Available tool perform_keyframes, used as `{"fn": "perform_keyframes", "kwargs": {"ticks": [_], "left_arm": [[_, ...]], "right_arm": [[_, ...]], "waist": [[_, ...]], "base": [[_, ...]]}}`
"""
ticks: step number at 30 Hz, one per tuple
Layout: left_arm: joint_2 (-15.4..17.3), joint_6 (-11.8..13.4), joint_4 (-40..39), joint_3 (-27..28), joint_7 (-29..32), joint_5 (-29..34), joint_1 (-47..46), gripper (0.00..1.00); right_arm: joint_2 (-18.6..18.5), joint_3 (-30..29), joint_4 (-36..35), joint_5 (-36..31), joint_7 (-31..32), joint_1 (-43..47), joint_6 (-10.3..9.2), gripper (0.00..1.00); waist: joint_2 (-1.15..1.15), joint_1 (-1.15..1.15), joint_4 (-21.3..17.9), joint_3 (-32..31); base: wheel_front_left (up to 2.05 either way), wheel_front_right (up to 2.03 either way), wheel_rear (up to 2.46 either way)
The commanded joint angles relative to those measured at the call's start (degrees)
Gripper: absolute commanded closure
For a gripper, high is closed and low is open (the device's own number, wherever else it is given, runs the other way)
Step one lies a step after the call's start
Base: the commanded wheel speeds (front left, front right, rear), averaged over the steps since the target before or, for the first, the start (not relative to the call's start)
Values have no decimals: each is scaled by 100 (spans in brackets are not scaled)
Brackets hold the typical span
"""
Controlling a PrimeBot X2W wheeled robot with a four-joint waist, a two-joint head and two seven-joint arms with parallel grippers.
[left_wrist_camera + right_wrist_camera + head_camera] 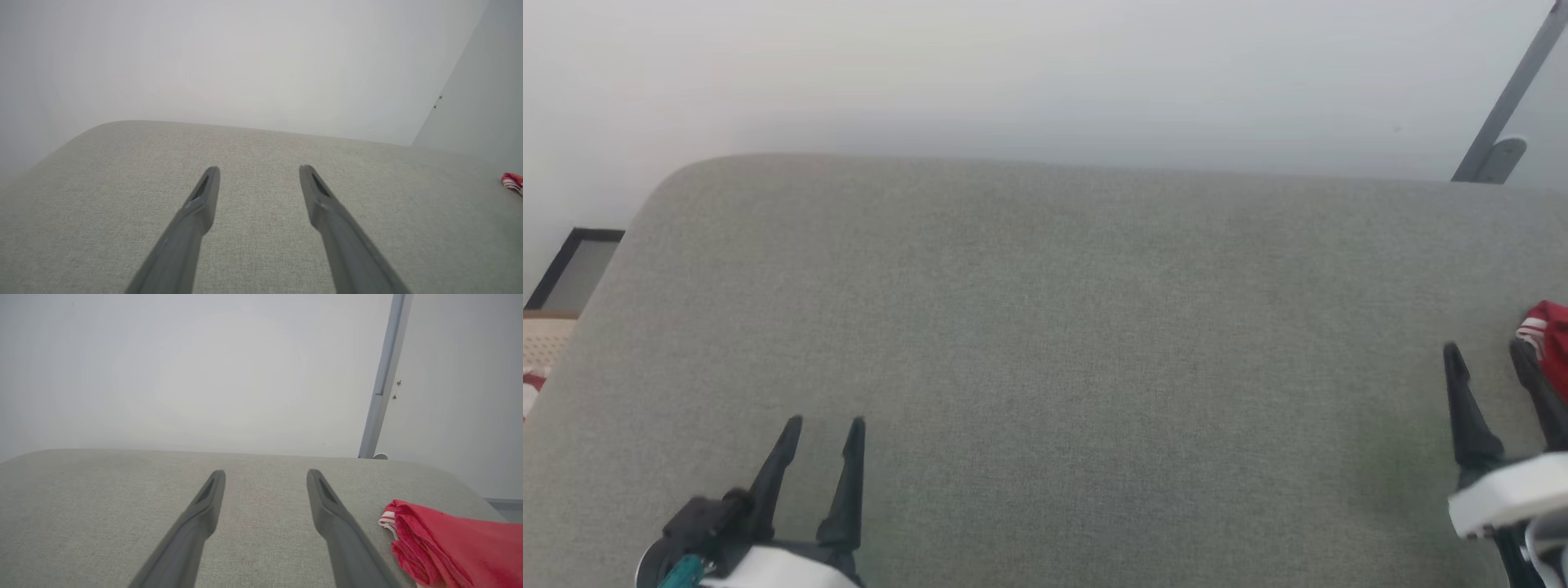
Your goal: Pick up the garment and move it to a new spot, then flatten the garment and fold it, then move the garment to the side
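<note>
The garment [1550, 331], red with white-and-red striped trim, lies bunched at the far right edge of the grey cushioned surface [1045, 327]; most of it is cut off by the head view's edge. The right wrist view has the garment [453, 545] as folded red cloth just right of my right gripper's fingers. My right gripper [1488, 349] hovers open beside it, empty, and appears again [265, 472] with fingers spread. My left gripper [823, 421] stands open at the lower left over bare fabric, jaws wide [259, 168]. A small red tip of the garment [513, 181] shows at the far right.
A pale wall rises behind the cushioned surface. A grey slanted bar with a round foot [1499, 114] stands at the back right. A dark-framed panel [574, 268] and a woven item [543, 343] lie off the left edge. The surface's far-left corner is rounded.
</note>
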Motion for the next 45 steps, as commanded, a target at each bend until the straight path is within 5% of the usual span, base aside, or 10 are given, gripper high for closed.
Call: {"fn": "perform_keyframes", "kwargs": {"ticks": [1,27,28,45], "left_arm": [[-1,-10,-62,42,-15,30,113,0],[-84,-10,-408,353,-16,48,418,0],[-93,0,-377,338,1,46,400,100],[-203,2,-40,360,354,-1352,195,100]], "right_arm": [[31,-58,-96,-64,-11,157,1,0],[424,-389,-833,-67,328,738,1,0],[419,-387,-795,-83,321,697,0,100],[727,-365,-545,1199,661,620,0,100]], "waist": [[0,0,-14,-59],[0,0,-119,-97],[0,0,-117,-99],[0,0,-165,-99]], "base": [[0,0,0],[0,0,0],[0,0,0],[0,0,0]]}}
